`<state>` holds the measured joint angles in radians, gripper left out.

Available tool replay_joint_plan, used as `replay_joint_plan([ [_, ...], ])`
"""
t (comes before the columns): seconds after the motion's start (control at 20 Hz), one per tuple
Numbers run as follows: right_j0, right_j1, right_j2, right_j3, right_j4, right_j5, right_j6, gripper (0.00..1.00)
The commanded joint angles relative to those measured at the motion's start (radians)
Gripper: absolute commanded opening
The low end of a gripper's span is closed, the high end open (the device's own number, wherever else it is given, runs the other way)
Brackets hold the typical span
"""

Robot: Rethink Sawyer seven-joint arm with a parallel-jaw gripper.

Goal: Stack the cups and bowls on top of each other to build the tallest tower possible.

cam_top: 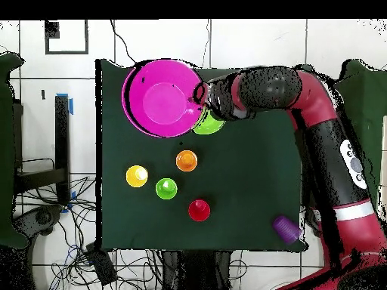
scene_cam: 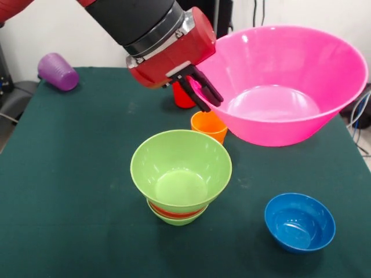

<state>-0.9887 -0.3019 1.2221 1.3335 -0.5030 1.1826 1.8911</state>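
Note:
My gripper (scene_cam: 201, 91) is shut on the left rim of the huge pink bowl (scene_cam: 278, 87) and holds it tilted above the table. In the overhead view the gripper (cam_top: 200, 94) grips the pink bowl (cam_top: 160, 98) at its right rim. The tower (scene_cam: 179, 174) stands in the middle: a large lime green bowl on a red-orange and a small green bowl (scene_cam: 174, 214). Overhead, only the tower's edge (cam_top: 212, 125) shows beside the pink bowl. The blue bowl (scene_cam: 299, 222) sits alone at the front right. The orange cup (scene_cam: 208, 124) stands just behind the tower and the red cup (scene_cam: 182, 98) behind the gripper.
The purple cup (scene_cam: 58, 71) lies on its side at the far left corner, and it also shows overhead (cam_top: 285, 226). The overhead view shows the orange (cam_top: 186, 160), yellow (cam_top: 137, 176), light green (cam_top: 165, 188) and red (cam_top: 199, 210) cups standing upright. Cables lie beyond the table edges.

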Motion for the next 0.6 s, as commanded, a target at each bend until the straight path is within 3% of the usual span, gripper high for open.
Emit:
replay_joint_plan([
  [0.05, 0.055, 0.032, -0.102, -0.101, 0.006, 0.144, -0.325, 0.00],
  [0.6, 0.074, 0.065, -0.095, -0.197, 0.009, 0.224, -0.368, 0.00],
])
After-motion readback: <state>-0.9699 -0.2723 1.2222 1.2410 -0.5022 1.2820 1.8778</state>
